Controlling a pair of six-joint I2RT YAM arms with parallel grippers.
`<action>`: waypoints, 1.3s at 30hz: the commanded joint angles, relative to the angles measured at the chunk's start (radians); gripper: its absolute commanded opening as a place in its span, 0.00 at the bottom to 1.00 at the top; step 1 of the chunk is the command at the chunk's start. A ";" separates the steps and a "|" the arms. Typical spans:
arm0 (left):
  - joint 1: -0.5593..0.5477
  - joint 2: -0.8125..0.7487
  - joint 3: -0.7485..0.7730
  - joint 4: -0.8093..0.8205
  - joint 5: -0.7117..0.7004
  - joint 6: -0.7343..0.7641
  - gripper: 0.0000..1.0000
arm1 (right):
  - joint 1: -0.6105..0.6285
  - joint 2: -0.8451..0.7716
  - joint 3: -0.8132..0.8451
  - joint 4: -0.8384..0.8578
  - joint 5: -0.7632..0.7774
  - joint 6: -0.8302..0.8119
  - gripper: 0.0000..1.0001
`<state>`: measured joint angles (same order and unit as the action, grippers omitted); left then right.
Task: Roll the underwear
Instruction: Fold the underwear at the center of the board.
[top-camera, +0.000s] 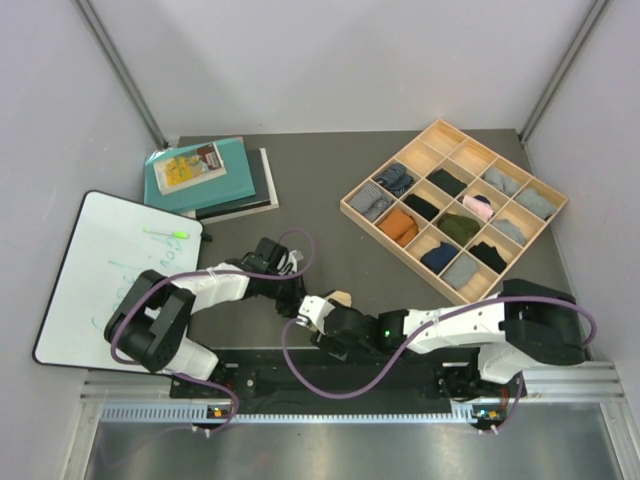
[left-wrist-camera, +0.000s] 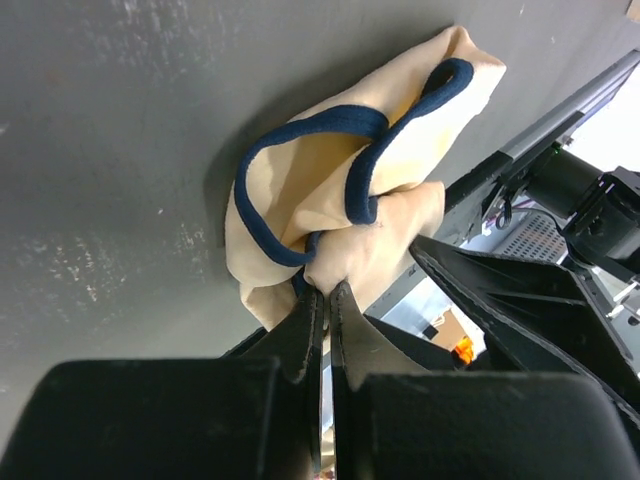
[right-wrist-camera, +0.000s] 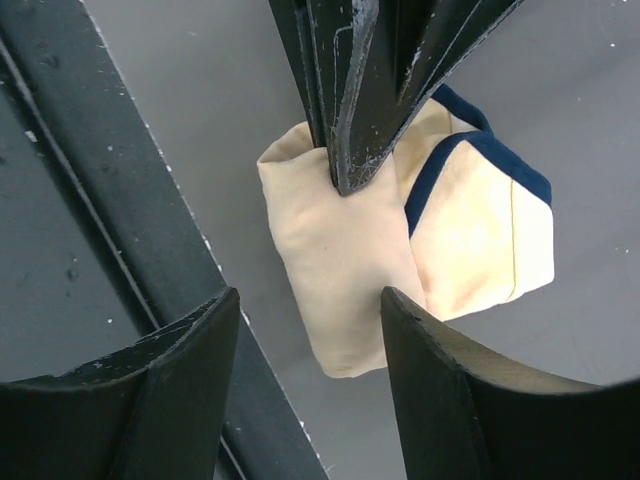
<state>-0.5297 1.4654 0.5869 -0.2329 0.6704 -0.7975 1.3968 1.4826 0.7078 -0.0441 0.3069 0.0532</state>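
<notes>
Underwear (left-wrist-camera: 340, 190), the beige pair with navy edging, lies bunched in a loose, half-folded bundle on the dark table (top-camera: 320, 190), close to its near edge and right where the two arms meet. We see grey folded items in the wooden tray. The left gripper (left-wrist-camera: 325, 290) is clenched on a fold at one end of the bundle, its fingers pressed together with a pinch of beige cloth between them. We judge that this grip anchors the fabric so the fold cannot spring open or slide while the other arm works on it. From the right wrist we see that pinch from the far side: the dark fingers come down onto the top of the bundle, and the navy band curls off to one side. The right gripper (right-wrist-camera: 308, 295) stands released, its jaws well apart and lined up on either side of the bundle's thicker end, holding nothing. We cannot tell whether its tips brush the cloth or hang just short of it. We read that straddling pose as a set-up to take the folded end, so the roll can be tightened or turned over. The bundle looks soft and far from a neat roll, so the task seems only partway done.
</notes>
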 joint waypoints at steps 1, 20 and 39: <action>0.010 0.007 0.001 0.004 0.044 0.030 0.00 | 0.014 0.037 0.039 0.062 0.046 -0.024 0.57; 0.062 -0.051 -0.047 0.078 0.127 0.031 0.10 | -0.033 0.174 0.117 -0.074 -0.051 0.037 0.00; 0.099 -0.504 -0.265 0.214 -0.146 0.009 0.58 | -0.306 0.185 0.262 -0.261 -0.653 0.050 0.00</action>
<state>-0.4160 0.9974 0.3630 -0.1028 0.5579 -0.7982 1.1427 1.6379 0.9195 -0.2638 -0.1452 0.0978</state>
